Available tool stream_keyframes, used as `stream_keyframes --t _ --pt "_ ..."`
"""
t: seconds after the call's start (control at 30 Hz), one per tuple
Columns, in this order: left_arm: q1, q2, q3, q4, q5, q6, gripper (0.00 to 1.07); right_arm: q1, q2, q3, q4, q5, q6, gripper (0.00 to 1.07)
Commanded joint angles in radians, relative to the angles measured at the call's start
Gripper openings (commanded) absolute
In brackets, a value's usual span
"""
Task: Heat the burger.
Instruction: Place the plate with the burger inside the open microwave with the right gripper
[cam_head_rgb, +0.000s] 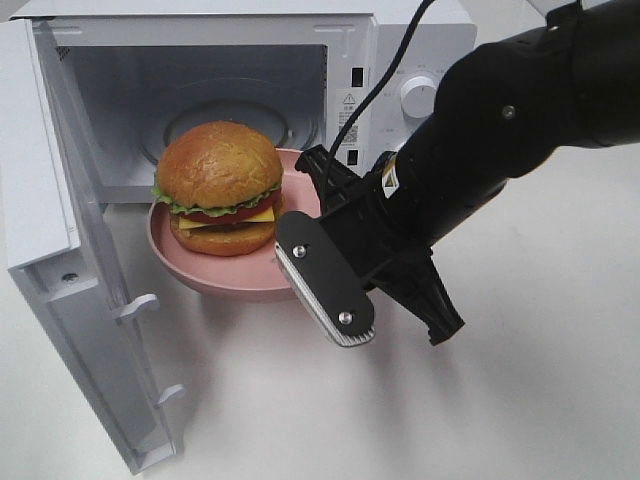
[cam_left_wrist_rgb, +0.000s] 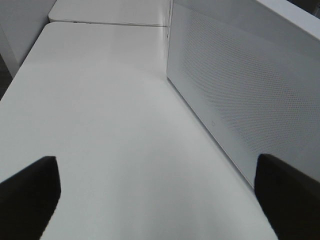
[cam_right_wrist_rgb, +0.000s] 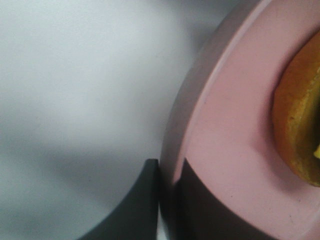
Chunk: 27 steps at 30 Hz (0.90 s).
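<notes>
Pink plate with burger sits at the microwave mouth, rim pinched in right claw; next, likely push toward 12 o'clock.

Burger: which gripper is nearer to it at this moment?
Right. The right gripper grips the plate rim beside the burger, in front of the open microwave. The left gripper hangs open over the table outside the door, out of the high view.

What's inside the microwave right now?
A glass turntable shows at the back, bare where visible. The burger on its pink plate sits at the opening and hides the front of the floor.
</notes>
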Motion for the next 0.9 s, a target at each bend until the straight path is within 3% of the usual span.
stream_keyframes --t 0.03,0.9 --pt "0.004 -0.003 0.002 -0.003 -0.001 0.001 0.98 -0.020 0.027 -0.069 0.013 -0.015 0.049 0.00" --pt "0.004 -0.003 0.002 -0.003 -0.001 0.001 0.98 -0.065 0.210 -0.299 0.010 -0.001 0.062 0.00"
